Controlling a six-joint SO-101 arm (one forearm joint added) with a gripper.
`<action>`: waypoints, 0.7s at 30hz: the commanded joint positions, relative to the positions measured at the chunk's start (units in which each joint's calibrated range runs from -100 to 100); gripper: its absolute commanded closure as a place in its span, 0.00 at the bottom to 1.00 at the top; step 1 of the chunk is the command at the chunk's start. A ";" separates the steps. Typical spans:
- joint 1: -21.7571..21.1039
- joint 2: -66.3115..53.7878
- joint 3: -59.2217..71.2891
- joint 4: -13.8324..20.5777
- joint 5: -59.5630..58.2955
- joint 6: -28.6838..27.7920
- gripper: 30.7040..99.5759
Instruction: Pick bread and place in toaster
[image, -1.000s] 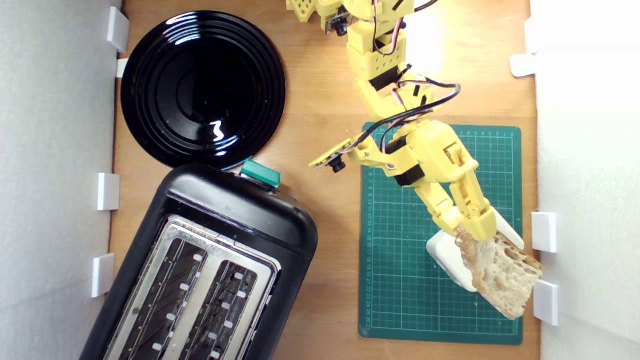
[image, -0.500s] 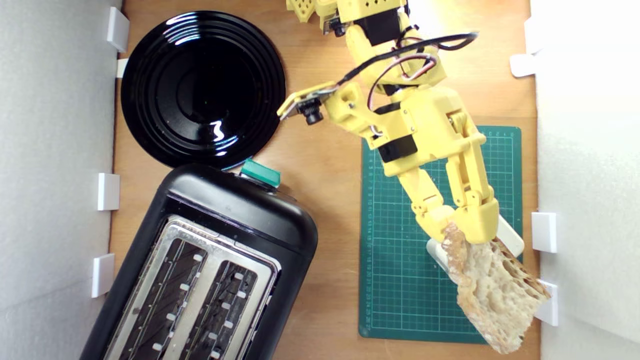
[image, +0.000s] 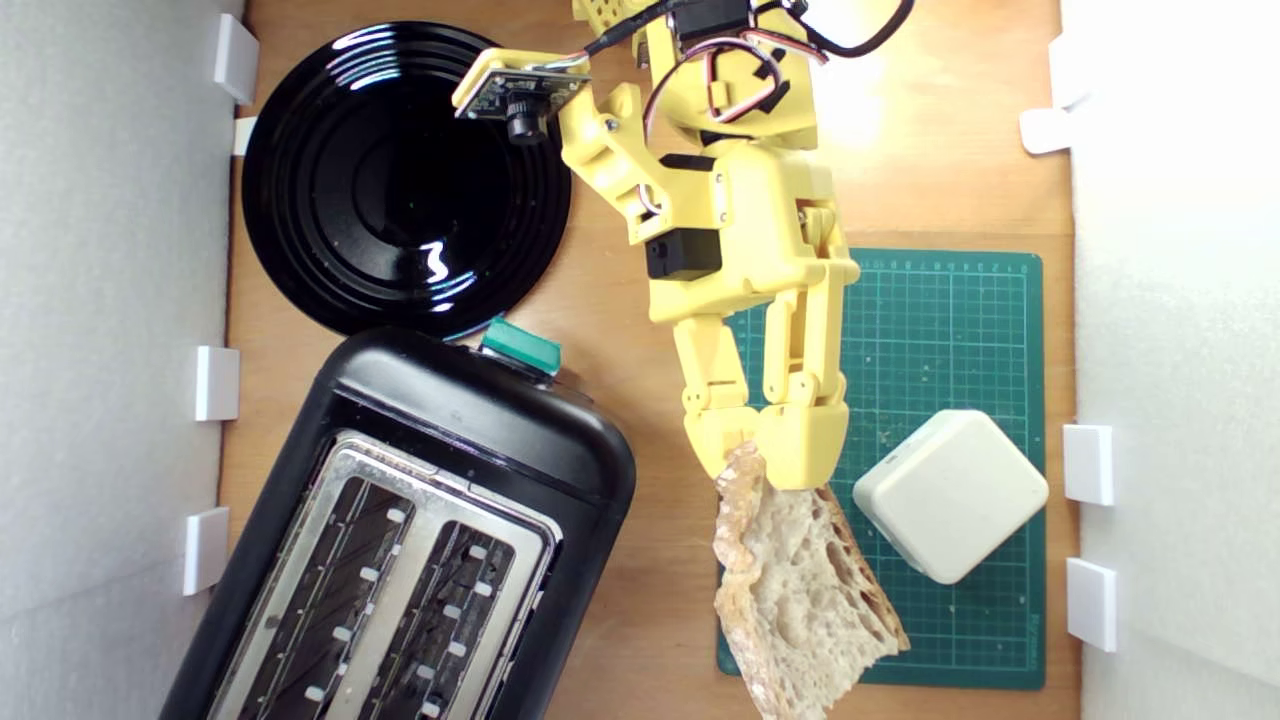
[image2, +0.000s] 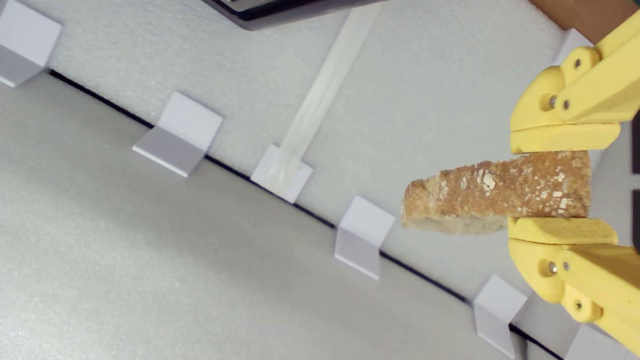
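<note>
1. The toaster (image: 400, 530) lay at the lower end of the exterior view's left, both slots open upward and empty, its green lever knob (image: 520, 347) on the end nearest the black plate (image: 405, 175)
2. The plate sat just beyond the toaster's knob end, bare of bread
3. The green cutting mat (image: 960, 330) lay well to the exterior view's right of the toaster, with wood tabletop between them
4. The arm had swung from the mat's far edge toward the toaster over the last second, and the gripper (image: 765, 455) now hung over the mat's toaster-side edge
5. The bread (image: 795, 590) was pinched by its top end in the closed jaws, lifted off the cream block (image: 950, 495) it had covered; it hung clear of the toaster, with a strip of wood between; the wrist view showed its crust (image2: 500, 192) squeezed between both fingers
6. The block stood uncovered on the mat, farther from the toaster than the bread
7. By judgement, the pick was done and the carry was about half made; the slice would need turning to match the slanted slots
</note>
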 joint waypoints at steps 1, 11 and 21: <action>2.67 -3.55 -2.00 -1.61 0.16 2.49 0.64; 8.39 -6.13 -7.53 -1.16 4.34 2.96 0.64; 11.13 -7.05 -13.98 0.47 14.15 8.66 0.64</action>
